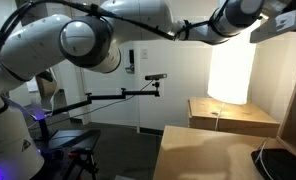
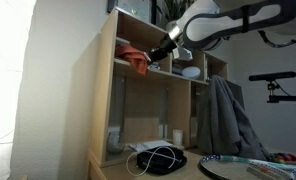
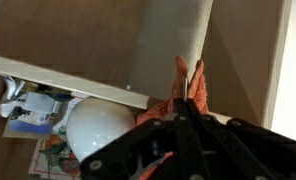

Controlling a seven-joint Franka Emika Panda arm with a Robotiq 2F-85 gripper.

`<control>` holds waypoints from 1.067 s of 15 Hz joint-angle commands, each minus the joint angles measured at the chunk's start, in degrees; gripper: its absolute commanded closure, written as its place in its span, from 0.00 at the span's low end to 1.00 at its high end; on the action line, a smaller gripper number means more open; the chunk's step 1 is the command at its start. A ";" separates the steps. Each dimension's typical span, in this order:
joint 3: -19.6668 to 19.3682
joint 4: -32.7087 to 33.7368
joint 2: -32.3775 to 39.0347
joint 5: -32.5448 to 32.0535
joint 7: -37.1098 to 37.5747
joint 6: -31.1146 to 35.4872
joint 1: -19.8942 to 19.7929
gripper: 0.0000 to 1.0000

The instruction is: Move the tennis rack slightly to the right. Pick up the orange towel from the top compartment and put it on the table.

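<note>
The orange towel (image 2: 136,61) lies in the top compartment of a pale wooden shelf unit (image 2: 106,90), drooping over the shelf's front edge. My gripper (image 2: 154,56) reaches in from the right and is shut on the towel's right side. In the wrist view the gripper (image 3: 186,101) pinches rust-orange folds of the towel (image 3: 189,78) that stick up past the fingertips. The tennis rack (image 2: 244,168) lies flat at the lower right in an exterior view, on the table (image 1: 203,150). The towel and the tennis rack do not show in the exterior view with the arm's base.
A grey cloth (image 2: 226,120) hangs over the shelf unit's right side. A white coiled cable (image 2: 160,160) lies below the shelf. A white round object (image 3: 96,130) sits under the gripper. A pale wooden box (image 1: 233,115) stands behind the table, and a flat black pad (image 1: 288,163) rests on the table.
</note>
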 commanded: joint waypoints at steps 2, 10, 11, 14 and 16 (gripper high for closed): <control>3.95 -0.01 -0.84 2.60 -2.23 4.03 -1.90 0.96; 11.44 0.71 -0.90 4.45 -3.86 11.43 -3.92 0.96; 12.87 0.85 -0.85 4.63 -4.71 12.19 -4.15 0.96; 16.37 1.40 -0.81 5.43 -5.15 15.65 -4.58 0.96; 19.37 1.71 -0.77 5.59 -5.81 18.08 -4.95 0.96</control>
